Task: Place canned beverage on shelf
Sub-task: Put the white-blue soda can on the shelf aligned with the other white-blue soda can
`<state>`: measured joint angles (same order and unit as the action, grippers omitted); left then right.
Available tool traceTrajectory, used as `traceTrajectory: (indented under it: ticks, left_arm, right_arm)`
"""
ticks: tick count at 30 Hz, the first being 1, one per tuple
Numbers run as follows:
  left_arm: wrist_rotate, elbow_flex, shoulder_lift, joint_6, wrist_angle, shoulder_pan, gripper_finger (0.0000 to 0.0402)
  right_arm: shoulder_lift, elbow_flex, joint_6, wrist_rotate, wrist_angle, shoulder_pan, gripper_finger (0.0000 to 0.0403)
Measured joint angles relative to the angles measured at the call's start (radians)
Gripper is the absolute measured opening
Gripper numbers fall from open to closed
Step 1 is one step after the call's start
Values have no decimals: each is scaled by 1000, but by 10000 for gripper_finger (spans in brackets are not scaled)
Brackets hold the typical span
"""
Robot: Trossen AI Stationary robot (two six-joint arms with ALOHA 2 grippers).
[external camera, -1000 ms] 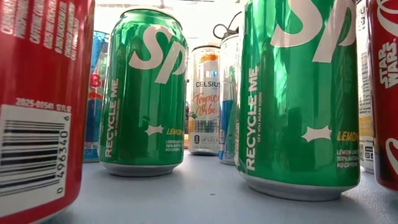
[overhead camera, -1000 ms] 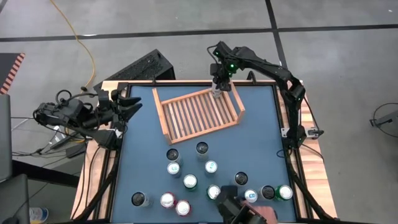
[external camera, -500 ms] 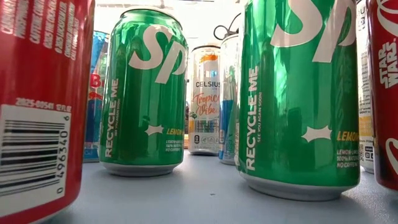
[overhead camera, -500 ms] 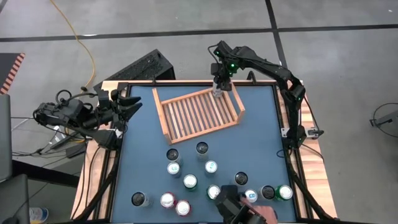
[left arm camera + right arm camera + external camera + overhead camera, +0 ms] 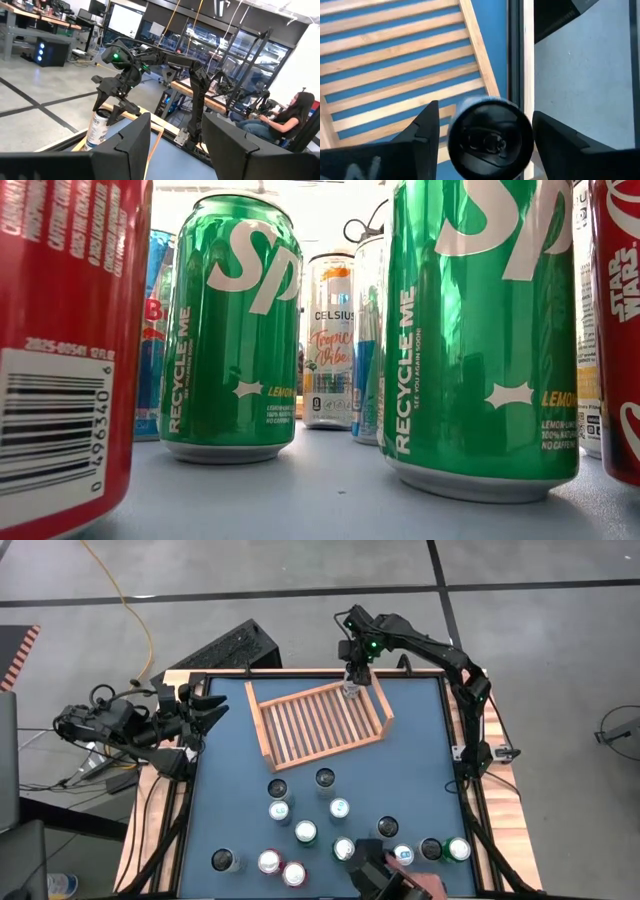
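The shelf (image 5: 320,720), a light wooden slatted rack, lies on the blue table toward its far edge. A white and blue can (image 5: 350,690) stands upright on the slats in the shelf's far right corner; its dark top (image 5: 490,134) shows in the right wrist view. My right gripper (image 5: 351,676) hangs open just above the can, pointing steeply down, one finger (image 5: 426,131) on each side of the can's top. My left gripper (image 5: 205,715) waits open and level at the table's left edge, holding nothing.
Several more cans (image 5: 305,832) stand upright on the near half of the table; green ones (image 5: 230,330) and a red one (image 5: 60,350) fill the low view. A person's hand (image 5: 425,885) with a dark object shows at the near edge. A black box-like case lies beyond the far left corner.
My right gripper has opened over the shelf's far right corner and let go of the can. The can stays upright where it stood. Neither arm has shifted.
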<state>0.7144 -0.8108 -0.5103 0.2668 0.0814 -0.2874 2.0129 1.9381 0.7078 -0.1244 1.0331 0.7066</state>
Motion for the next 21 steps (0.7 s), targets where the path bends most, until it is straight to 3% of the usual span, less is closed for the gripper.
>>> traceTrajectory:
  ticks: [9,12,15,21]
  left_arm:
    - [0,0,0,-8,0,0,165]
    - [0,0,0,-8,0,0,165]
    - [0,0,0,-8,0,0,165]
    - [-1,0,0,-8,0,0,165]
  right_arm:
    - [-71,166,-18,21,53,-15,234]
    - [-120,228,-58,-19,97,-52,235]
    - [-171,266,-94,-72,161,-114,235]
    - [-221,267,-200,-76,267,-318,235]
